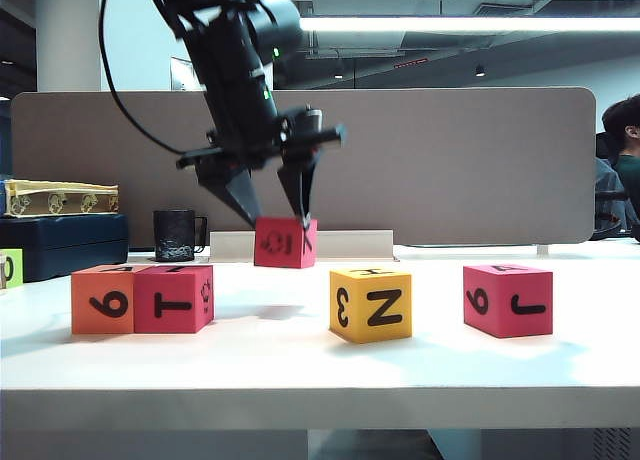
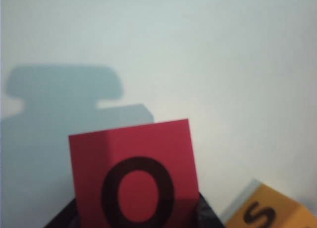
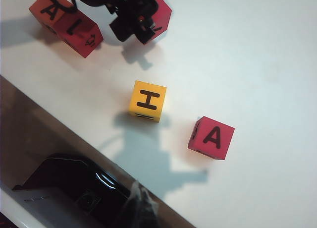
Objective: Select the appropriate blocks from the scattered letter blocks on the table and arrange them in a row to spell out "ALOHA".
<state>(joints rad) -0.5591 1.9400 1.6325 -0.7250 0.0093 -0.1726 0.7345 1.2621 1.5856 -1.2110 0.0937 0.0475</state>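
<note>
Yellow block (image 1: 371, 303) reading N, left pincer (image 1: 275, 218) gripping red O block (image 1: 285, 242), right pincer closed, unseen.

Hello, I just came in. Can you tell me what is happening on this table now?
The left gripper holds a pink-red block with an O on top, at the back of the white table. In front, an orange block and a pink-red block touch side by side; seen from above they show A and L. The yellow H block and the pink-red A block stand apart on the right. The right gripper is out of sight and shut, away from the blocks.
</note>
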